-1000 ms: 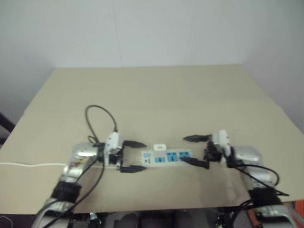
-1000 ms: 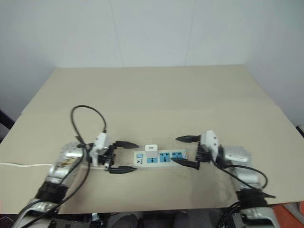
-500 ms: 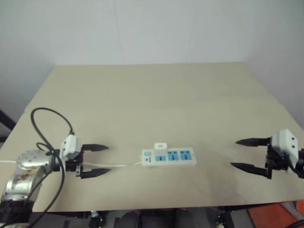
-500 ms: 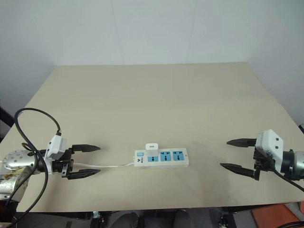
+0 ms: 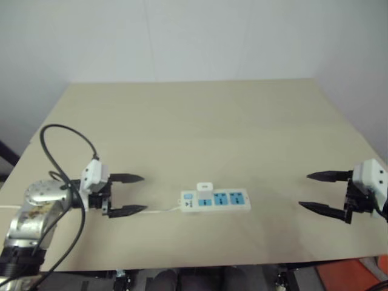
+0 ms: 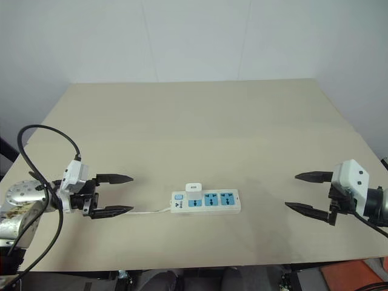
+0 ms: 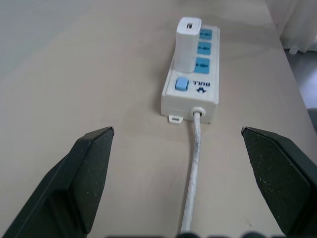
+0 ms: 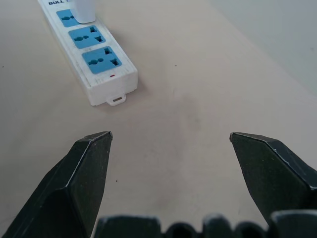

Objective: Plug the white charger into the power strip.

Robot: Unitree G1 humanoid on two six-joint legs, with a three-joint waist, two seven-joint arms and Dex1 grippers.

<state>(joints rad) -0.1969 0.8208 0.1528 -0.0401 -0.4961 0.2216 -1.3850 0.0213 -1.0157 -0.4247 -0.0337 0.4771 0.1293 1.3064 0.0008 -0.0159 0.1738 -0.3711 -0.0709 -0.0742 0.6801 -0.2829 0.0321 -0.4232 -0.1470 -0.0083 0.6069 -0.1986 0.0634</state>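
Note:
The power strip [image 5: 225,200] lies near the table's front edge, its thin cord [image 7: 193,168] running off to the left. The white charger [image 7: 188,37] stands upright on the strip, on the blue socket face nearest the switch [image 7: 182,84]. My left gripper [image 5: 143,193] hovers left of the strip, open and empty, pointing at its switch end, with the cord passing beneath it. Far to the right my right gripper [image 5: 304,190] is open and empty, pointing at the strip's other end [image 8: 106,87]. Neither gripper touches anything.
The tan table [image 5: 200,121] stretches back to a white wall. Its front edge runs just below the strip and its right edge lies close to the right gripper. A black cable loop [image 5: 66,142] arches over my left arm.
Both grippers have drawn away sideways from the strip, the left one to the left and the right one to the right. The charger has stayed standing on the strip.

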